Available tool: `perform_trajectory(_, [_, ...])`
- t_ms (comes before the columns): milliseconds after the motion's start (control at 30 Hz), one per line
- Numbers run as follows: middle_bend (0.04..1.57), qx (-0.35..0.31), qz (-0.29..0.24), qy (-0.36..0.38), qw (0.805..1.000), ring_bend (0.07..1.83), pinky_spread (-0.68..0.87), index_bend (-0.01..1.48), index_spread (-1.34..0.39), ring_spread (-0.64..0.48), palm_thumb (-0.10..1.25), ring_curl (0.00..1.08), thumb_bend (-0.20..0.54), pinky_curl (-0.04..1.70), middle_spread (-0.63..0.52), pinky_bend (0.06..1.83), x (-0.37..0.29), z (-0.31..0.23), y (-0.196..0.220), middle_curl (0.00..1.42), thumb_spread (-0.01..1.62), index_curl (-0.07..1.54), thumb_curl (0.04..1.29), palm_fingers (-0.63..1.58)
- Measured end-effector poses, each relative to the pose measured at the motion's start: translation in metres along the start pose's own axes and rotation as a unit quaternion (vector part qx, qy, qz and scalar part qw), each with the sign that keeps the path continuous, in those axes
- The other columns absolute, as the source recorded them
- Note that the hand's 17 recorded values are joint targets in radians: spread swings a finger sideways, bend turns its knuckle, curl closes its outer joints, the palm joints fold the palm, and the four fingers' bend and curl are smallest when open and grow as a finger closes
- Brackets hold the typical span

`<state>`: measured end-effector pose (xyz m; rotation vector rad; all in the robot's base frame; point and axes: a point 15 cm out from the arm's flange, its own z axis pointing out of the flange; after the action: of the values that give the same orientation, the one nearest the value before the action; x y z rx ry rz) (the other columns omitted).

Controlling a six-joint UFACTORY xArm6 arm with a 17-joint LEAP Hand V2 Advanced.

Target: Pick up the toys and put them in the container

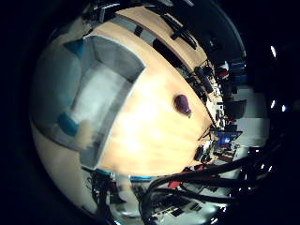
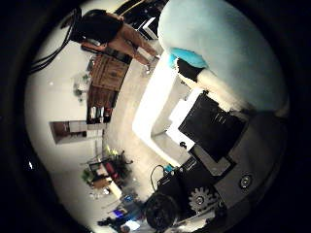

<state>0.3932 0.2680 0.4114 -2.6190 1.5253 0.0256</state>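
Observation:
In the little finger side palm view a pale grey-blue container (image 1: 103,80) stands on a light wooden table (image 1: 150,127). A large pale teal toy with blue parts is in my hand over it. A purple toy (image 1: 182,104) lies on the bare table, away from the container. My hand is above the table, with the container close below the palm. In the thumb side palm view black and geared parts of my hand (image 2: 209,136) reach in from the edge, next to the pale teal toy.
Beyond the table's far edge there are dark chairs and desks (image 1: 220,80). The thumb side palm view looks out at the room, with a brown cabinet (image 2: 107,78) and a white surface (image 2: 155,112) beside my hand.

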Motion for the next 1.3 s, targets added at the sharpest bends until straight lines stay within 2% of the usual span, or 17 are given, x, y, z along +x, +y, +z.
perform_trajectory(500, [1.06,-0.002,-0.007,0.0,1.0,1.23,-0.52,0.36,-0.6,-0.28,0.97,0.5,-0.021,0.49,-0.33,1.12,-0.006,0.002,0.001,0.52,0.94,0.72,0.43,1.24])
perform_trajectory(533, [1.05,-0.002,-0.009,0.0,1.0,1.24,-0.53,0.33,-0.6,-0.28,0.95,0.5,-0.03,0.49,-0.33,1.12,-0.005,0.001,0.001,0.52,0.94,0.7,0.43,1.21])
perform_trajectory(600, [0.94,-0.009,-0.011,0.001,1.0,1.26,-0.57,0.2,-0.6,-0.31,0.87,0.5,-0.068,0.48,-0.36,1.16,-0.005,0.003,0.004,0.48,0.93,0.67,0.4,1.0])
perform_trajectory(633, [0.76,-0.02,-0.012,0.003,1.0,1.24,-0.58,0.15,-0.58,-0.32,0.76,0.5,-0.091,0.52,-0.36,1.24,-0.004,0.006,0.008,0.44,0.92,0.66,0.37,0.74])
perform_trajectory(667, [0.74,-0.033,-0.014,0.005,0.999,1.23,-0.57,0.14,-0.58,-0.33,0.73,0.51,-0.09,0.52,-0.36,1.26,-0.003,0.009,0.012,0.44,0.91,0.65,0.37,0.71])
perform_trajectory(700, [0.65,-0.045,-0.019,0.008,0.999,1.15,-0.52,0.13,-0.57,-0.31,0.63,0.49,-0.109,0.54,-0.33,1.29,-0.001,0.011,0.015,0.41,0.91,0.63,0.35,0.46])
perform_trajectory(767, [0.59,-0.066,-0.029,0.01,0.997,0.95,-0.35,0.18,-0.54,-0.24,0.42,0.43,-0.132,0.55,-0.25,1.21,0.0,0.013,0.019,0.39,0.87,0.61,0.31,0.1])
perform_trajectory(833, [0.55,-0.099,-0.041,0.01,0.994,0.82,-0.19,0.19,-0.52,-0.17,0.32,0.38,-0.114,0.52,-0.19,1.15,0.002,0.015,0.027,0.37,0.84,0.58,0.29,-0.02])
perform_trajectory(967, [0.46,-0.124,-0.052,0.009,0.991,0.64,0.1,0.18,-0.48,-0.05,0.2,0.28,-0.061,0.42,-0.1,1.01,0.005,0.013,0.03,0.34,0.79,0.5,0.29,-0.06])
perform_trajectory(1167, [0.39,-0.122,-0.056,0.003,0.991,0.56,0.28,0.16,-0.46,0.02,0.17,0.25,-0.042,0.37,-0.05,0.95,0.003,0.012,0.03,0.32,0.77,0.44,0.3,-0.02])
perform_trajectory(1300, [0.36,-0.114,-0.057,0.003,0.992,0.54,0.34,0.16,-0.45,0.03,0.17,0.25,-0.04,0.34,-0.05,0.94,0.004,0.012,0.025,0.32,0.77,0.39,0.3,0.01])
